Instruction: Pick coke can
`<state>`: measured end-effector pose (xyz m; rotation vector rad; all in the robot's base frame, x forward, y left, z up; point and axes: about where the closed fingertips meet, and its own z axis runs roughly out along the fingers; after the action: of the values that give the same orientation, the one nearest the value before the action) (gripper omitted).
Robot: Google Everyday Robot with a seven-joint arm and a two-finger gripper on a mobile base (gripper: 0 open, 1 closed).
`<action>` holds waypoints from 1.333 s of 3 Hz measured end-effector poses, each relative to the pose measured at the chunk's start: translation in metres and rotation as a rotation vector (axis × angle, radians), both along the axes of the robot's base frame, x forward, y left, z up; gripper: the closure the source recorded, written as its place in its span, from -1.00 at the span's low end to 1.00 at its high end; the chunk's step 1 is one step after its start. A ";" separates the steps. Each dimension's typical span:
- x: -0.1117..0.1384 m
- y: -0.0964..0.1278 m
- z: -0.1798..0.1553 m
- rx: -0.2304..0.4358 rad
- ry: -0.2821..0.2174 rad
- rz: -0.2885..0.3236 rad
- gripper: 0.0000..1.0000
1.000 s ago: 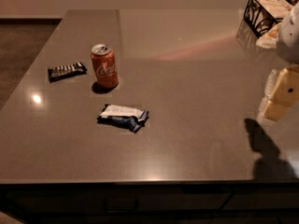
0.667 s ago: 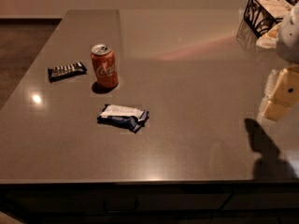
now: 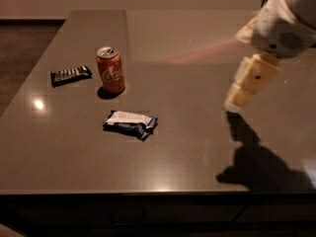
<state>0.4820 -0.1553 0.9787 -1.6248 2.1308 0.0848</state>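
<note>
1. Three items lie on the table (image 3: 187, 147): the coke can (image 3: 110, 70), a dark snack bar (image 3: 71, 75), and a white-and-dark-blue snack packet (image 3: 131, 123).
2. Claw position: the gripper (image 3: 234, 101) hangs above the right-hand part of the table top. It points down and toward the left of the view, at the end of a cream-coloured link. It touches nothing.
3. Claw state: fully open. Nothing is seen held in it.
4. Arm: the white arm housing (image 3: 289, 19) sits above and to the right of the claw, in the top right corner of the view.
5. Task item: the coke can stands upright on the table, well apart from the claw. It is far to the claw's left in the view and a little further back. Its silver top with pull tab faces up.
6. Dark snack bar: lies flat just left of the can, apart from it. Of the three items, it is the furthest from the claw.
7. White-and-blue packet: lies flat to the left of the claw and slightly nearer the front edge. It sits in front of the can and does not touch it.
8. Shadow (image 3: 256, 157): a dark shadow falls on the table directly below the claw, spreading toward the front right edge.
9. Reflection: a bright light spot (image 3: 38, 104) shows on the table surface near the left edge, far from the claw.
</note>
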 end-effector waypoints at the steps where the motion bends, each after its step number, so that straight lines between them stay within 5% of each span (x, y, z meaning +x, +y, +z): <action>1: 0.019 0.056 -0.003 0.150 0.004 0.049 -1.00; 2: 0.024 0.134 -0.010 0.309 0.025 0.120 -1.00; 3: 0.028 0.182 -0.015 0.366 0.010 0.160 -1.00; 4: 0.047 0.216 -0.025 0.378 -0.041 0.122 -1.00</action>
<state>0.5294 0.0609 0.9540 -1.5119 1.8461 0.4593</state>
